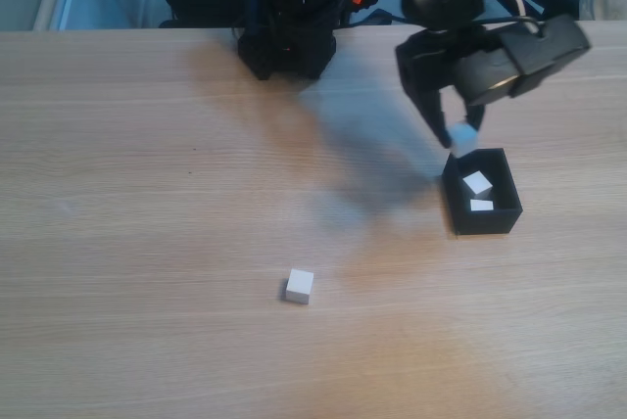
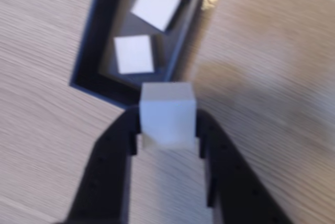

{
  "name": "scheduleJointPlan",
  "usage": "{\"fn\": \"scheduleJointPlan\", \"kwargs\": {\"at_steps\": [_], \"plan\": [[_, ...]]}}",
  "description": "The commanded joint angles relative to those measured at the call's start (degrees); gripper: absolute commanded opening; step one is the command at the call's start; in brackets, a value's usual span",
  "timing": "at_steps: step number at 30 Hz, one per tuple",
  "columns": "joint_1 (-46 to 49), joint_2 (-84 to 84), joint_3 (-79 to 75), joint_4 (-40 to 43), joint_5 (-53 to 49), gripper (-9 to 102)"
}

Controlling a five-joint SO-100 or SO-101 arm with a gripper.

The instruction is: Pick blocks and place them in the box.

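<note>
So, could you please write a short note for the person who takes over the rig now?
Tool: shut on a white block, held at the near rim of the black box, by the fixed view just above it.
In the box: two white blocks, one lying tilted, the other beside it.
On the table: one white block, alone, left of the box in the fixed view.
Done: two blocks placed.
Left: drop the held block in the box, then fetch the last one.
</note>
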Motion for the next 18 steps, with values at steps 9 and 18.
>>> {"fn": "scheduleJointPlan", "kwargs": {"at_steps": [9,18], "plan": [[-2.2,-8.7,-13.3,1.4,2.9,6],[-1.7,-9.5,-14.0,4.1,1.9,11]]}}
